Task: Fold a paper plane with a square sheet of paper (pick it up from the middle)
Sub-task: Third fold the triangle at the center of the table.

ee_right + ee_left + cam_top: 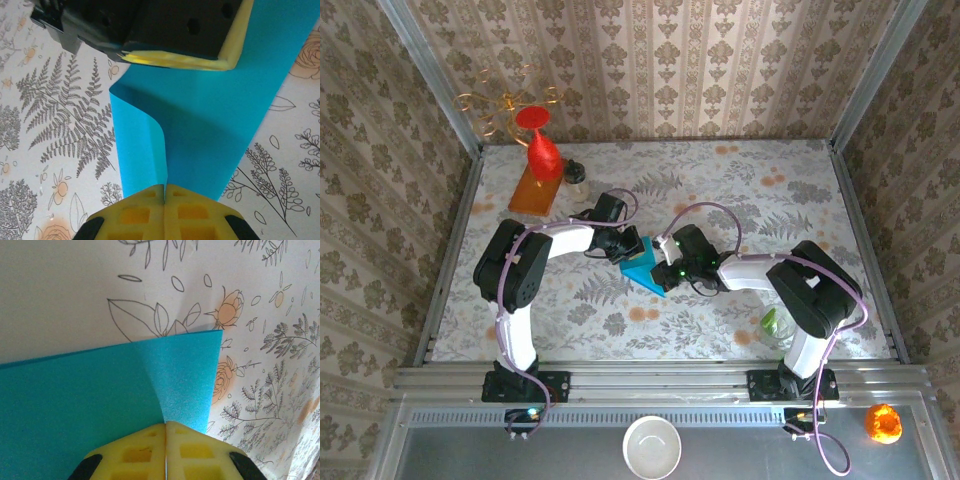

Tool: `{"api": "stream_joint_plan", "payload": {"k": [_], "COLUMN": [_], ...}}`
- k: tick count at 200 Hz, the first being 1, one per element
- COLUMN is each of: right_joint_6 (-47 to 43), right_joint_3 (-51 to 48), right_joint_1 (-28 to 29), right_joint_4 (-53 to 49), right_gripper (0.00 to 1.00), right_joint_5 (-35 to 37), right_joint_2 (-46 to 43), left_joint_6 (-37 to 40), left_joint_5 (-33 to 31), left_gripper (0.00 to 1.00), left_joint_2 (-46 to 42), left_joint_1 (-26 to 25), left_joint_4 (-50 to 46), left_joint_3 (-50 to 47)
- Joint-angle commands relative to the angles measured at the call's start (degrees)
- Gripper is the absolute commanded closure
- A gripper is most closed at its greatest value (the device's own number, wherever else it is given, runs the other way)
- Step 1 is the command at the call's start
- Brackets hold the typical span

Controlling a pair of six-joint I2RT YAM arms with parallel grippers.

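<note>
On the table [770, 200], near its middle, the paper [646, 272] sits partly folded. Its long axis runs diagonally from far left to near right, and a corner points toward the near edge. The left gripper [620, 246] is clamped on the far-left edge, its yellow fingers [145, 450] pressed together where a raised crease meets them. The right gripper [667, 268] pinches the opposite side, jaws fully together, and the sheet curls up into its grip.
</note>
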Motion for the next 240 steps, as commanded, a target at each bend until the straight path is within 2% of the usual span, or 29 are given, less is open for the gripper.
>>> {"api": "stream_joint_plan", "payload": {"k": [1, 123, 177, 240], "right_joint_6": [-0.59, 0.05, 0.05, 0.31], "right_joint_3": [1.5, 2.72, 3.24, 4.05], "right_joint_1": [-0.23, -0.23, -0.23, -0.23], "right_joint_4": [-2.25, -4.41, -5.64, -7.72], "right_gripper": [1.0, 1.0, 1.0, 1.0], "right_joint_5": [1.03, 0.43, 0.61, 1.04], "right_joint_2": [1.26, 3.7, 4.53, 5.48], "left_joint_6": [1.3, 0.94, 0.57, -5.33], "left_joint_5": [-0.39, 0.51, -0.95, -4.72], "left_gripper": [0.9, 0.9, 0.82, 0.78], "left_joint_2": [2.28, 1.04, -6.24, -14.93], "left_joint_1": [-0.2, -0.2, -0.03, -0.71], "left_joint_4": [-3.35, -2.1, -2.47, -0.04], "left_joint_3": [0.3, 0.2, -0.63, -9.44]}}
